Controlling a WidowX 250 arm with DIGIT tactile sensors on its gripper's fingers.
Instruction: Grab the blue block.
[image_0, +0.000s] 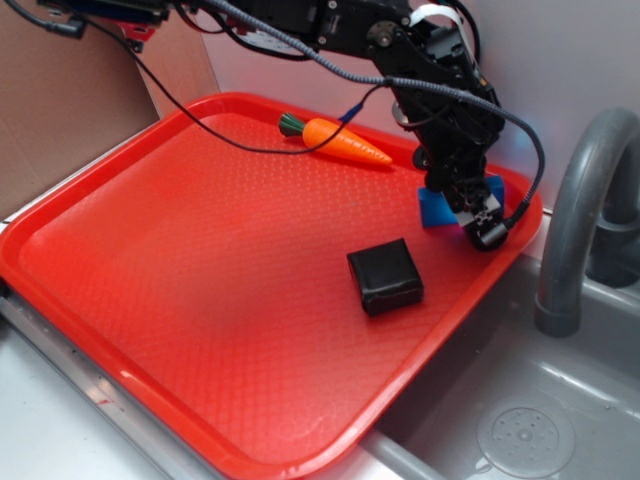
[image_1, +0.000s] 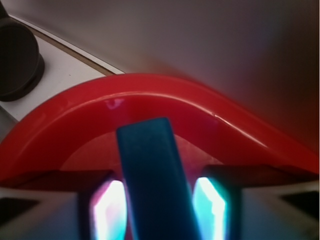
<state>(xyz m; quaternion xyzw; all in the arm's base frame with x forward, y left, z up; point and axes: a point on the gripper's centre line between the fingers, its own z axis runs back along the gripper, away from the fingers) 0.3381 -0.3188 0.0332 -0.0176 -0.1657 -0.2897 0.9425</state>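
I have the gripper (image_0: 465, 200) down at the far right corner of the red tray (image_0: 150, 260), and the blue block (image_0: 436, 209) sits right there, close to the tray's raised rim. In the wrist view the block (image_1: 152, 175) runs lengthwise up the middle between the two fingers (image_1: 107, 210), one on each long side. A bright sliver shows on both sides of it, so I read the jaws as straddling the bar but not yet pressed onto it; I can't be fully sure whether the pads touch.

My judgement is that the bar is light, rigid and smooth-faced, so it won't deform, but it could slip or twist if I pinch it off-centre. The long flat sides are the place to hold, near the middle of its length, which is about where the fingers are now.

The glossy black block (image_0: 385, 276) lies well apart on the tray floor, and the toy carrot (image_0: 340, 141) is near the back edge, both clear of my work.
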